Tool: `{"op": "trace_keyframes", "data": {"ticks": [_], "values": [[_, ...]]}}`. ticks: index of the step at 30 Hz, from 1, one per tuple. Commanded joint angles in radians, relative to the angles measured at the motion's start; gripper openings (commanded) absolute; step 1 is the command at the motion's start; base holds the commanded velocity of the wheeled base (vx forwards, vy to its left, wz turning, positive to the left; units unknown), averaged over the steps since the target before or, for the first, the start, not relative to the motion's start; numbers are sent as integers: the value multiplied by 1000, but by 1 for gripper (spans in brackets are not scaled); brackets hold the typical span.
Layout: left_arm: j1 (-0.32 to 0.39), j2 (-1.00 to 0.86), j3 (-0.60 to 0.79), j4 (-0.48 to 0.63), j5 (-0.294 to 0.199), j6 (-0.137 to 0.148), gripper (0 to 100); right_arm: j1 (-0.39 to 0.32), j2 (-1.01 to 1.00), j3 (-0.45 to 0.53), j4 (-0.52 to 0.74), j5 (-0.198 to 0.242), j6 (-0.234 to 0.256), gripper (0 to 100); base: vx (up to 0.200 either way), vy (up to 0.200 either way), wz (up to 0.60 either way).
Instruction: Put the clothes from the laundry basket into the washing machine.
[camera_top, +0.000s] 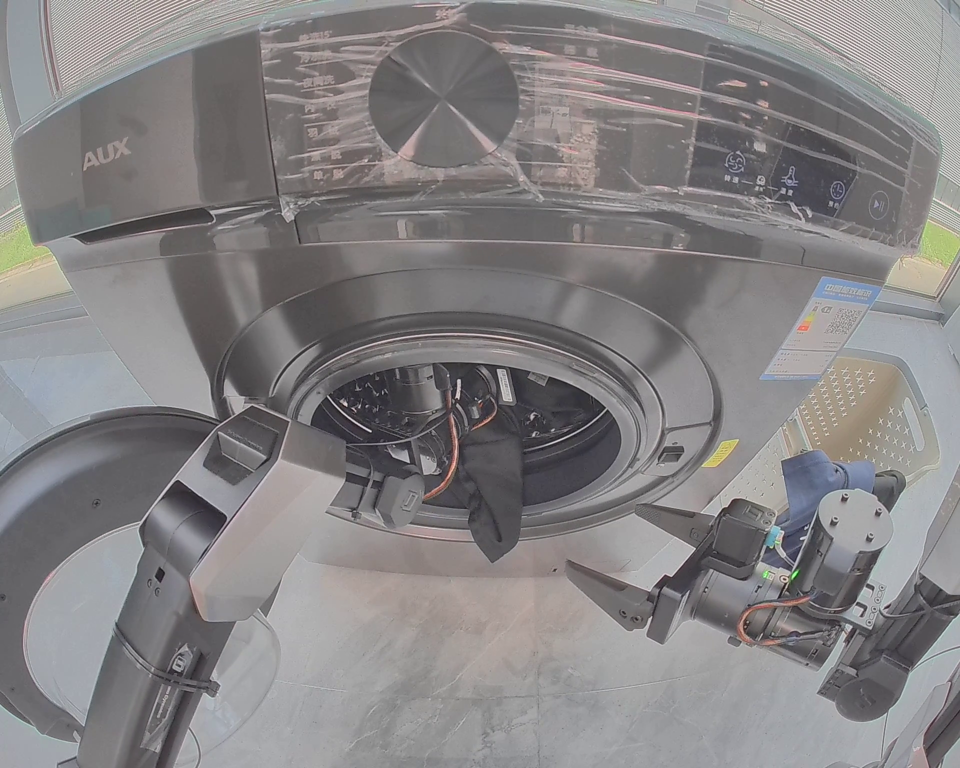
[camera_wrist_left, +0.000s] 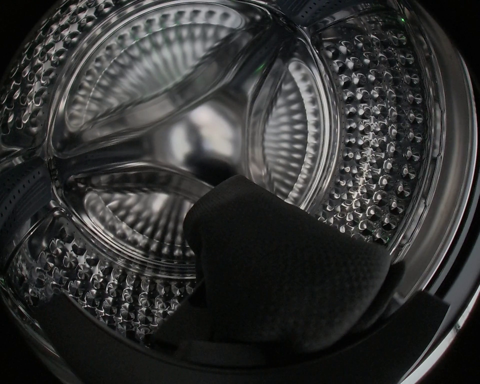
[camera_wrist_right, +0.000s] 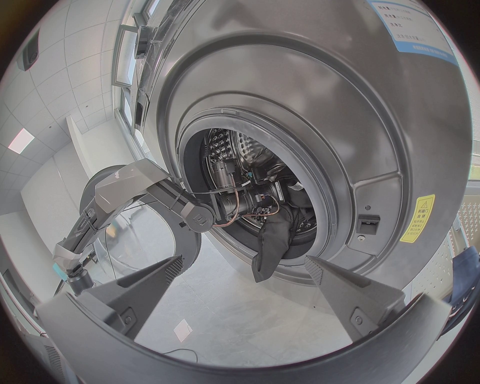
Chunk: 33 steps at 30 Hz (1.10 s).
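The left arm (camera_top: 250, 500) is reaching through the open mouth of the washing machine (camera_top: 480, 290), with the left pincer (camera_wrist_right: 282, 194) sitting inside the drum (camera_wrist_left: 370, 150). Whether that pincer is apart or clamped on cloth I cannot tell. A black garment (camera_top: 492, 490) is lying only partly inside. One fold is resting on the drum's near lip, and a long tail is hanging out over the door rim toward the floor. The right pincer (camera_top: 605, 540) is hovering low and to the right of the opening, with its jaws standing wide apart and holding nothing. Behind it on the far right, the laundry basket (camera_top: 880, 400) is standing beside the machine with a blue garment (camera_top: 815, 480) draped at its edge.

The main risk is sitting in that hanging tail. If the left arm backs out with cloth snagged on its wrist cables, the garment is likely to slide out onto the floor. If it is left as it is, the tail could get pinched when the door (camera_top: 60, 500) on the left is swung shut. Both arms are also working close to the same opening, so sending the right one in now is asking for a knock.

The drum interior is dark, and the black cloth is blending into the door seal, so how much of it is truly inside is hard to judge, perhaps about half. The right arm is covering much of the basket, so I cannot say what else is waiting in there.
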Motion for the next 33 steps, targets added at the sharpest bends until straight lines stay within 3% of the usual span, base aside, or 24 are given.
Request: {"op": "trace_keyframes", "data": {"ticks": [1, 6, 11, 18, 26, 27, 33], "values": [[1, 4, 2, 2, 10, -4, 100, 1, 2, 0, 0, 2, 0, 100, 0, 0, 0], [-8, -5, 11, 6, 58, -36, 100, -1, 2, 0, 0, 2, 0, 100, 0, 0, 0], [-20, -111, 195, 65, 56, -52, 100, 1, 2, -2, 0, 2, 0, 100, 0, 0, 0], [-46, -207, 420, 160, 7, -41, 100, 2, 22, -2, 0, 2, 2, 100, 0, 0, 0], [-45, -187, 463, 174, 1, -7, 100, 2, 22, -2, 0, 2, 2, 100, 0, 0, 0], [-45, -187, 463, 174, 1, -7, 0, 2, 22, -2, 0, 2, 2, 100, 0, 0, 0], [-52, -173, 442, 169, -2, -9, 0, 2, 20, -2, 0, 2, 2, 100, 0, 0, 0]]}}
